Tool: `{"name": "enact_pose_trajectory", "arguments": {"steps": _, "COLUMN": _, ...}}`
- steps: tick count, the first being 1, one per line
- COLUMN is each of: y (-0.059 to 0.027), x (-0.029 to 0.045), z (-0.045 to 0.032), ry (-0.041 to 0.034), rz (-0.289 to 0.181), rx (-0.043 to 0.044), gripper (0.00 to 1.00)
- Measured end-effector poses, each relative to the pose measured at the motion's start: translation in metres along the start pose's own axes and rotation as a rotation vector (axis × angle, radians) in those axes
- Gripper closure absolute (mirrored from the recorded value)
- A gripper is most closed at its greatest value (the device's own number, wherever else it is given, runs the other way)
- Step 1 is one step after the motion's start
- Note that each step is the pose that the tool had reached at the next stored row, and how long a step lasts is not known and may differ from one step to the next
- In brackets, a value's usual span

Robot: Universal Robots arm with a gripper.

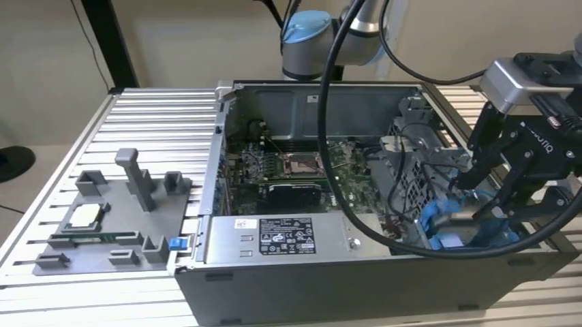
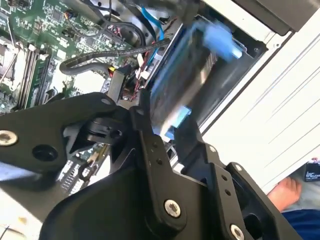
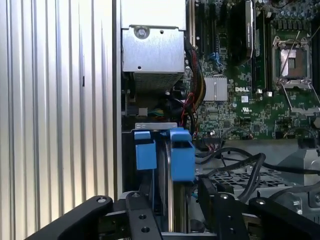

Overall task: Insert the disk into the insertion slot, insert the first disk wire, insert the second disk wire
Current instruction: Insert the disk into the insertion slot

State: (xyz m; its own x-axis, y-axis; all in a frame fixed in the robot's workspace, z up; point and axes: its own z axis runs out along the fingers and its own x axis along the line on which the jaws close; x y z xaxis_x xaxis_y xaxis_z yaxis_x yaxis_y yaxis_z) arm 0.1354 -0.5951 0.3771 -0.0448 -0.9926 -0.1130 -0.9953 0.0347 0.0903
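Scene: an open computer case (image 1: 318,272) lay on a slatted aluminium table (image 1: 155,136), with the arm working at the corner on the exterior view's right.
Gripper: the gripper (image 3: 172,195) hung over that corner, its two black fingers (image 3: 139,212) closed on the disk's flanks, one on each broad face.
Disk: the disk (image 3: 167,172) stood on edge between the jaws, and the blue tabs of its carrier frame (image 3: 182,152) sat at its far end. In the second wrist view the disk (image 2: 185,82) appeared blurred.
Long axis: it ran straight out from the jaws and down into the case, with the broad faces parallel to the case's side wall.
Insertion slot: the insertion slot (image 1: 420,178), of grey perforated metal, lay directly beyond the disk's leading end, beside the motherboard (image 3: 240,100).
Progress: the disk appeared to be at the mouth of the bay; how deep it had entered could not be told.
Nearby: black cables (image 3: 235,160) looped just beside the disk, and the power-supply box (image 3: 152,47) lay farther along the same wall.
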Motion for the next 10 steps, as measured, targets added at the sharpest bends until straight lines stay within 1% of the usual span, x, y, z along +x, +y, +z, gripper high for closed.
{"name": "enact_pose_trajectory", "arguments": {"steps": 2, "y": 0.0000, "x": 0.0000, "z": 0.0001, "ry": 0.0000, "rz": 0.000, "rx": 0.0001, "gripper": 0.00}}
{"name": "enact_pose_trajectory", "arguments": {"steps": 3, "y": 0.0002, "x": -0.0001, "z": -0.0013, "ry": 0.0001, "rz": 0.000, "rx": 0.0001, "gripper": 0.00}}
{"name": "enact_pose_trajectory", "arguments": {"steps": 4, "y": 0.0005, "x": -0.0004, "z": -0.0045, "ry": -0.0001, "rz": 0.000, "rx": 0.0000, "gripper": 0.00}}
{"name": "enact_pose_trajectory", "arguments": {"steps": 8, "y": 0.0021, "x": -0.0025, "z": -0.0221, "ry": -0.0001, "rz": 0.000, "rx": 0.0001, "gripper": 0.00}}
{"name": "enact_pose_trajectory", "arguments": {"steps": 10, "y": 0.0024, "x": -0.0033, "z": -0.0266, "ry": 0.0001, "rz": 0.000, "rx": 0.0010, "gripper": 0.00}}
